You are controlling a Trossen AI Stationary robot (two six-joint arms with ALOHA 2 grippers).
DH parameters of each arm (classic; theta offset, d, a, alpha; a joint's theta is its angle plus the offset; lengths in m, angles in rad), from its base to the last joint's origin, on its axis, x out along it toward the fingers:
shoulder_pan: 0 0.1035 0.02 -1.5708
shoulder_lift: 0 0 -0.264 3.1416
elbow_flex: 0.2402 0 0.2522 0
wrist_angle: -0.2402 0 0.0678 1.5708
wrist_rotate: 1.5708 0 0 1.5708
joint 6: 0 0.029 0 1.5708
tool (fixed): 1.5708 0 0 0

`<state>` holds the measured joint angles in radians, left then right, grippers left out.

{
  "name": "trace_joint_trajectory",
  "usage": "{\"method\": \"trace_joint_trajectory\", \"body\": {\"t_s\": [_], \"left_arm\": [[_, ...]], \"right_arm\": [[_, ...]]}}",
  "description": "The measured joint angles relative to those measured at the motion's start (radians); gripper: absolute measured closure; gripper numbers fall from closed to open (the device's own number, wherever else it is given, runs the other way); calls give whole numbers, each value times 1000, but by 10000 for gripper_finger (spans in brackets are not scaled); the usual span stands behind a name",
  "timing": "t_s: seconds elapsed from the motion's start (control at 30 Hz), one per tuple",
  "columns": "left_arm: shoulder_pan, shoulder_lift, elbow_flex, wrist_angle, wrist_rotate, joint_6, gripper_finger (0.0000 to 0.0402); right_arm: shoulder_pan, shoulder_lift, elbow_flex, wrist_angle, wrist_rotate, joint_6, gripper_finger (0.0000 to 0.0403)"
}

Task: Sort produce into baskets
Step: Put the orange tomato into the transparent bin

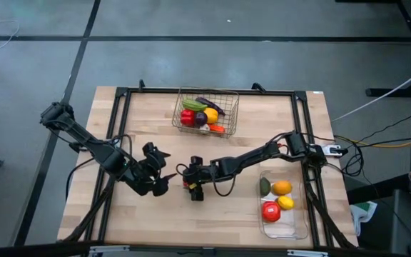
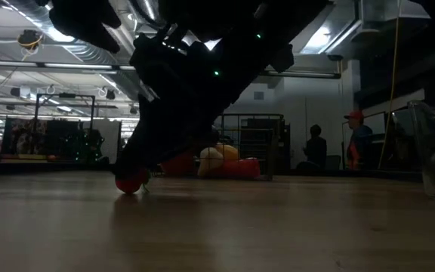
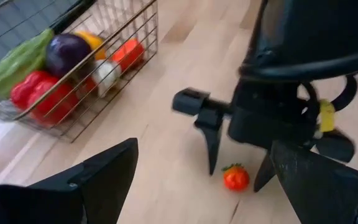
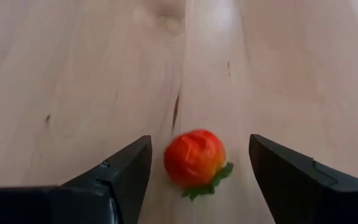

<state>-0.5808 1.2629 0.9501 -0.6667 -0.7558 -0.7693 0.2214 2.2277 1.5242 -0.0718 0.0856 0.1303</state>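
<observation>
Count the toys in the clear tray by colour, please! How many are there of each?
Green toy: 1
Orange toy: 1
Yellow toy: 1
Red toy: 1
Total in the clear tray: 4

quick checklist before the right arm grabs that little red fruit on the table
1. Small red fruit with green leaves lies between the right gripper fingers: ok.
2. Fingers touching the fruit: not ok, a gap shows on both sides, so nothing is gripped yet.
3. Fruit rests on bare table with nothing crowding it: ok.
4. Left gripper open and beside the right one, close by: cannot tell if it will be in the way on lift.
5. Clear plastic tray has free space near the tomato: ok.
6. Wire basket already holds several pieces but still has room: ok.
</observation>
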Motion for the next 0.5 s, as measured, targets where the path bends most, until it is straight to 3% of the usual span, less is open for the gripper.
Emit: {"method": "trace_joint_trajectory", "body": {"t_s": [0.3, 0.5], "left_arm": [[0, 0, -119, 332, 15, 166, 39], [0, 0, -193, 460, 17, 223, 39]], "right_arm": [[0, 35, 0, 2, 0, -5, 137], [0, 40, 1, 5, -1, -5, 137]]}}
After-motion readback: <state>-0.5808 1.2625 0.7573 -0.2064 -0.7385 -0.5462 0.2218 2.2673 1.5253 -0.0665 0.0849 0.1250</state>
